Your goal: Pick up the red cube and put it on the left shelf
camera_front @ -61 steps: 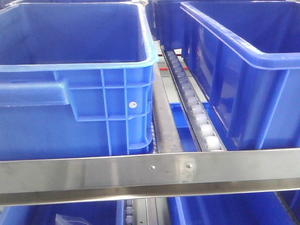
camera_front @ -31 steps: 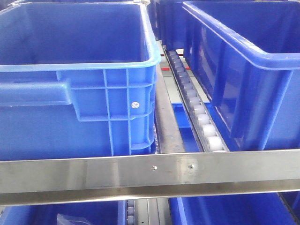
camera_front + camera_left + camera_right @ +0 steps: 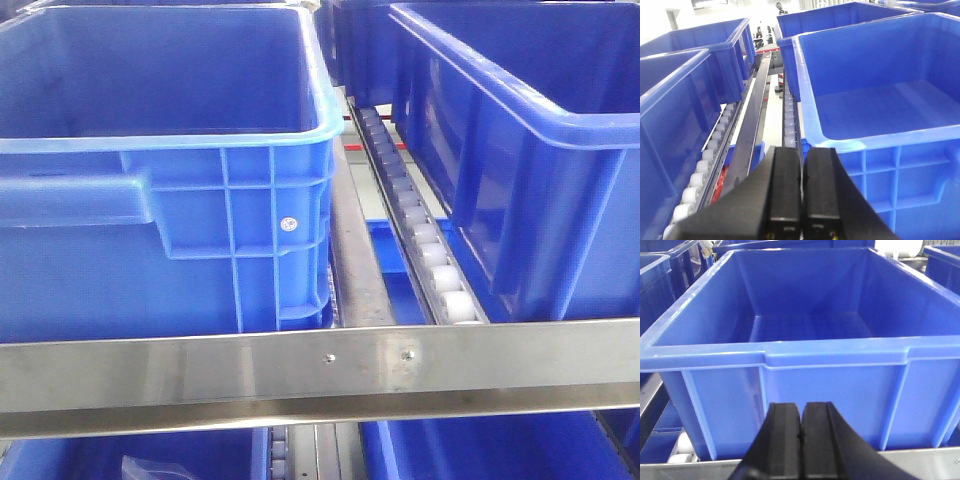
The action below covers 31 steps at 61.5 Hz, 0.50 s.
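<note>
The red cube is out of view in every frame. The left shelf shows as a steel rack level with a front rail (image 3: 320, 375) and a white roller track (image 3: 420, 240) running between large dark blue crates. My left gripper (image 3: 801, 151) is shut with nothing between its black fingers, and it points along the gap beside an empty blue crate (image 3: 900, 150). My right gripper (image 3: 801, 406) is also shut and holds nothing. It sits just in front of the near wall of another empty blue crate (image 3: 805, 375).
Two big blue crates (image 3: 150, 230) (image 3: 540, 180) fill the rack level on either side of the track. More blue crates stand behind and on the level below. A roller track (image 3: 705, 165) and a steel bar (image 3: 752, 120) run past the left gripper. The steel rail (image 3: 920, 460) crosses under the right gripper.
Between one second and half a second ago the crates and the rail slid slightly to the right in the front view. Since then nothing has visibly moved.
</note>
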{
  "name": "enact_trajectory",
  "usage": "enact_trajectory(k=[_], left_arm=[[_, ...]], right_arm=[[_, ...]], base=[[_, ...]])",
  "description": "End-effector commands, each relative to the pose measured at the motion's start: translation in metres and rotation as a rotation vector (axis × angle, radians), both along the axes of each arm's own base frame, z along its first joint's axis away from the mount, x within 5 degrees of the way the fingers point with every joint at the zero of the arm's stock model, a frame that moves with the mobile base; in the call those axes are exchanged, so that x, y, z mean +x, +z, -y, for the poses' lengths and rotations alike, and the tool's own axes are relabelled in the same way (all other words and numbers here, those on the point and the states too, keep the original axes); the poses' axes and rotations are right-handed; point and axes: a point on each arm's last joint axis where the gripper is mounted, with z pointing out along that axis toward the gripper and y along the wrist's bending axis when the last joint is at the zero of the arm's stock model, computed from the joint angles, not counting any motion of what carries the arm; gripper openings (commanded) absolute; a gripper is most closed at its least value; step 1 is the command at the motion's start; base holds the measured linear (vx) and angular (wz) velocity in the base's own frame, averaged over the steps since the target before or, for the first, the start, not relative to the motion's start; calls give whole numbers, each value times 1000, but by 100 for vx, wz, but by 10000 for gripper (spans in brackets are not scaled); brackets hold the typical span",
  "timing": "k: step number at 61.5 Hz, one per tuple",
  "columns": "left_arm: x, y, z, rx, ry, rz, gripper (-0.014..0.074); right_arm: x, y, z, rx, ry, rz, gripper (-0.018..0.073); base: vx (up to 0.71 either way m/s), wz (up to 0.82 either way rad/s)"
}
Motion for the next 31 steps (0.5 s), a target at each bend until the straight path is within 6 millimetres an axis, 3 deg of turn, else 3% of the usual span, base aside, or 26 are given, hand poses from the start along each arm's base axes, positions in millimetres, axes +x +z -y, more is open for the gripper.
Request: enact_trajectory(k=[1, 31], left_arm=[[0, 1, 0, -5, -4, 69, 106], [0, 1, 0, -5, -4, 69, 106]], right_arm=[[-4, 19, 0, -10, -6, 147, 49], [-4, 18, 0, -10, -6, 139, 49]], base=[[0, 0], [0, 0]])
